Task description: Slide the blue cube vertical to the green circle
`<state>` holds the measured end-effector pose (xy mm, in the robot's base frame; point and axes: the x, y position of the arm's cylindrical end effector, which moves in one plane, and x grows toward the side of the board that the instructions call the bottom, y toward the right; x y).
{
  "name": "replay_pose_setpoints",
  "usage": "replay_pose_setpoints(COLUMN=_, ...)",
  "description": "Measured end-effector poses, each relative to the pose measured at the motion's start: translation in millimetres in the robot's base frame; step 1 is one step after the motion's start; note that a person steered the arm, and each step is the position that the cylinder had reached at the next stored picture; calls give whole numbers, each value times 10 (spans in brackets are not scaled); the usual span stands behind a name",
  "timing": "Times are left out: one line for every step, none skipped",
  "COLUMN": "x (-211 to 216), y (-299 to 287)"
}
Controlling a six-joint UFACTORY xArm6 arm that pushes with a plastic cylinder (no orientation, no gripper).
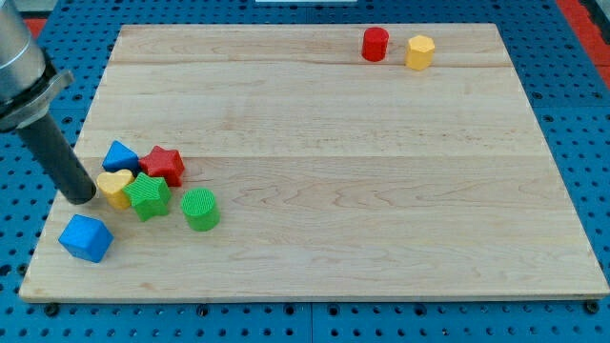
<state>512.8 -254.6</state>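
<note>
The wooden desk [334, 143] filled most of the camera view and sat on a blue pegboard [586, 105]. The dark rod [57, 157] came down from the view's upper left, and my tip [82, 198] rested near the desk's left edge, just left of the yellow heart block [114, 188] and very close to it; contact could not be confirmed. The arm carried no claw, so there was no open or closed state to record. The blue cube [86, 238] lay near the desk's lower left corner, below my tip and apart from the other blocks. The green circle [200, 209], a ribbed cylinder, stood to the cube's right and slightly higher in the view, just right of the cluster. The cluster held the green star [148, 195], pressed against the yellow heart block, with the red star [163, 164] above it and a blue triangular block [119, 154] at the upper left. Near the desk's top edge, well apart from everything else, a red cylinder [375, 44] stood just left of a yellow hexagonal block [419, 51].
</note>
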Motion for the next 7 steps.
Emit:
replay_pose_setpoints(x=729, y=-361)
replay_pose_setpoints(x=930, y=17)
replay_pose_setpoints(x=685, y=101)
replay_pose_setpoints(x=411, y=-221)
replay_pose_setpoints(x=407, y=-145)
replay_pose_setpoints(x=933, y=91)
replay_pose_setpoints(x=887, y=706)
